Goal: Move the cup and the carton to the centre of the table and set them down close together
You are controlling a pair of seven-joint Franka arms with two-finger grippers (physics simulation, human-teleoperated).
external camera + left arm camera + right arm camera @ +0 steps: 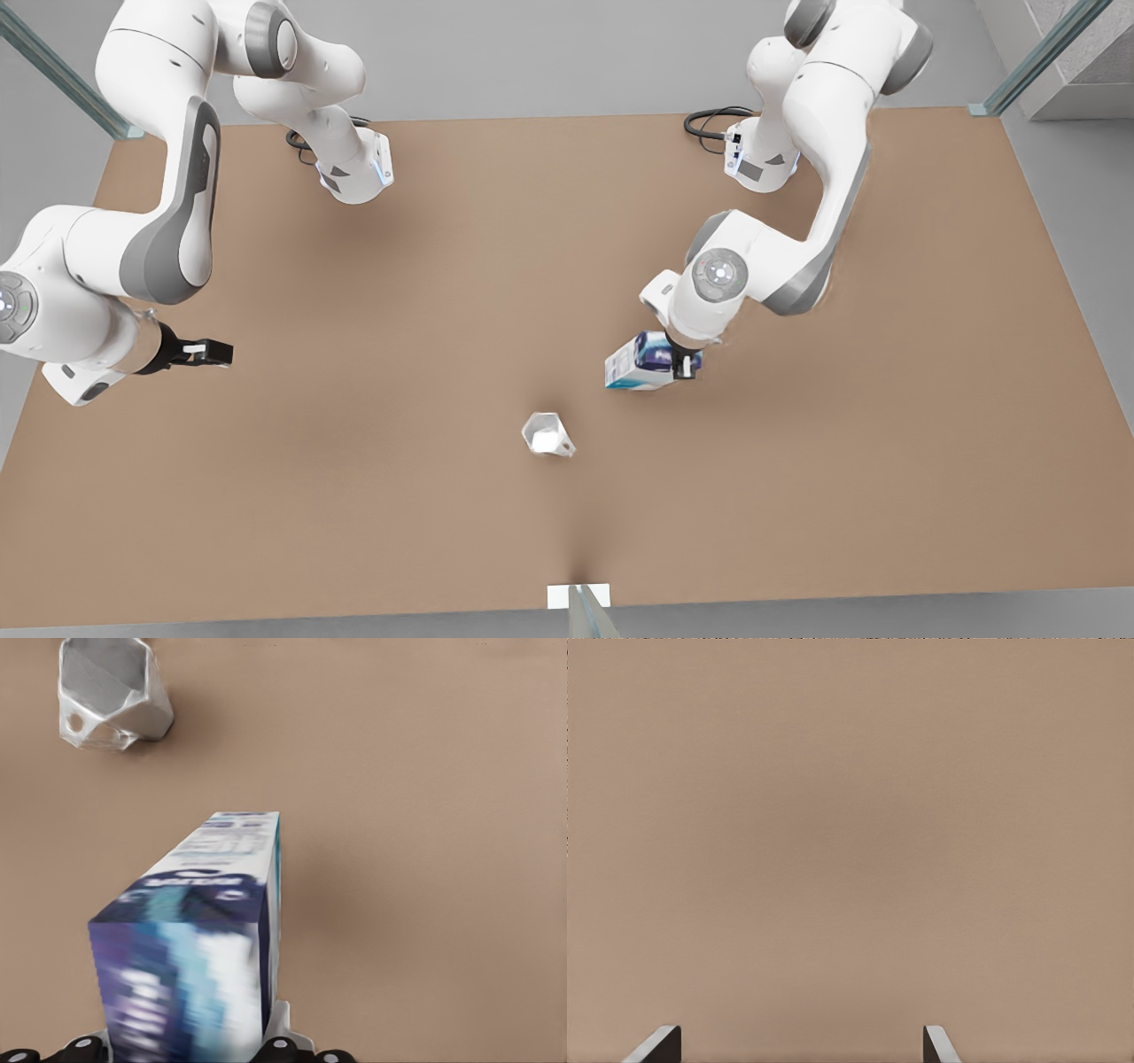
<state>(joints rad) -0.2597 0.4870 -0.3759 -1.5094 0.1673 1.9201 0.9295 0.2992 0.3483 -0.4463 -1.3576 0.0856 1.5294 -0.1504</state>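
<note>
Left fingers (684, 364) clamped around carton (640, 362)

Front view high overhead, looking down on whole matte light-brown counter (399, 496), left wrist view close behind blue-and-white printed carton (190, 957), shared with front view (642, 363), right wrist view low, facing bare counter.

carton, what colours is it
The carton is white with dark blue and teal print, clearest in the left wrist view.

White, blue-printed carton (640, 365) is tilted near the faceted pale cup (547, 434) on the brown table (354, 461).
</note>
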